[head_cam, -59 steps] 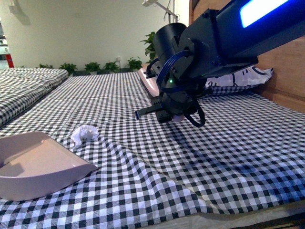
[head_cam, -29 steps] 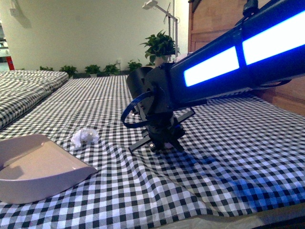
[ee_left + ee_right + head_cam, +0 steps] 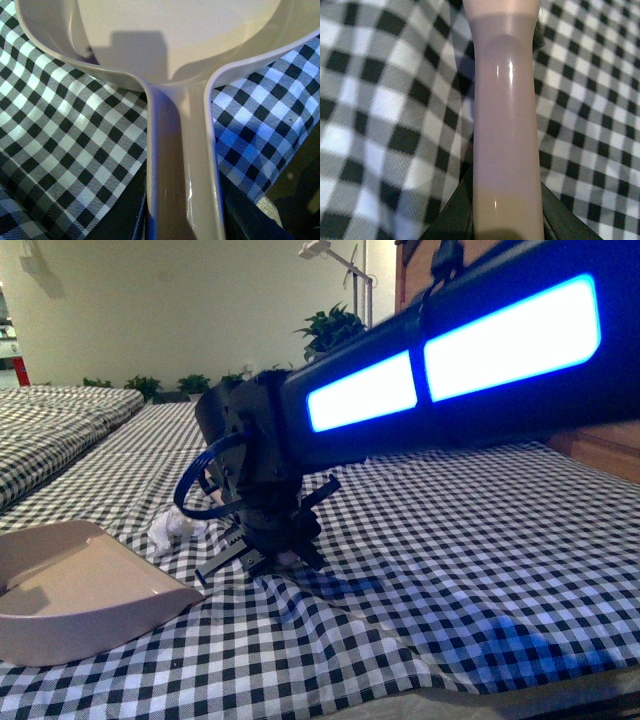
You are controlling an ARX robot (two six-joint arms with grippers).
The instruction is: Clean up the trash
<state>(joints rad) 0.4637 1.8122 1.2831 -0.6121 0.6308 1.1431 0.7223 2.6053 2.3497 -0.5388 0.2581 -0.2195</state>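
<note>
The trash point(image 3: 172, 527), a small crumpled white wad, lies on the checked cloth just beyond the far edge of the pale pink dustpan point(image 3: 70, 590). My left gripper point(image 3: 182, 220) is shut on the dustpan's handle point(image 3: 182, 165); its bowl point(image 3: 175, 30) rests on the cloth. My right gripper point(image 3: 268, 540) is low over the cloth, just right of the trash. In the right wrist view it point(image 3: 505, 215) is shut on the brush's pale handle point(image 3: 505, 125). The bristles are hard to make out.
The black-and-white checked cloth point(image 3: 450, 540) is wrinkled around the trash and the gripper. My right arm with its lit blue panels point(image 3: 500, 350) crosses the upper right. A second checked surface point(image 3: 50, 430) lies far left. Potted plants point(image 3: 335, 330) stand behind.
My right arm has swung left and lower with the brush, from the middle of the cloth to just beside the trash. The dustpan and the trash have not moved.
</note>
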